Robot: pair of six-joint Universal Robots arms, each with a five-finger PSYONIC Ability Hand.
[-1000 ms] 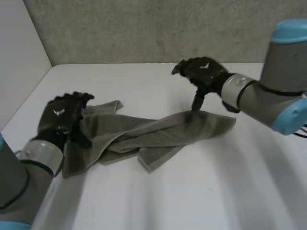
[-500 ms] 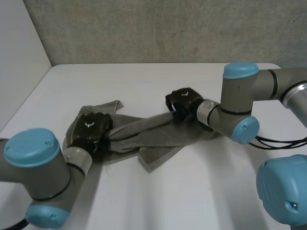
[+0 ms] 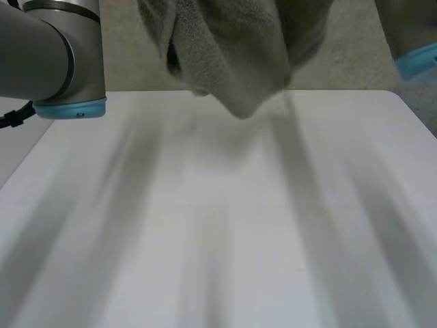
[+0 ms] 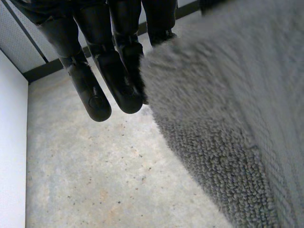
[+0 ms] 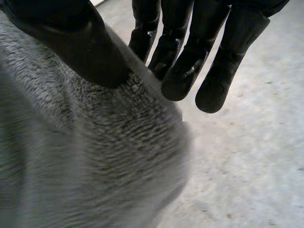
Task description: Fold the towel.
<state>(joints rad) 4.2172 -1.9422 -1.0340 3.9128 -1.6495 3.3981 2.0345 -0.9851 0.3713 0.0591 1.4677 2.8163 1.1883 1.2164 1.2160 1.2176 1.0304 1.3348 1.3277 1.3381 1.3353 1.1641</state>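
Towel (image 3: 232, 55) top cut off, head view; left robot hand (image 4: 114, 71) holding too.

Soft, even light brightens the white table (image 3: 355, 205); the raised towel (image 3: 232, 55) casts a faint, diffuse shadow below.

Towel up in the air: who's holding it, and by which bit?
The right hand pinches a bunched part of the towel between thumb and fingers. The left hand grips it too.
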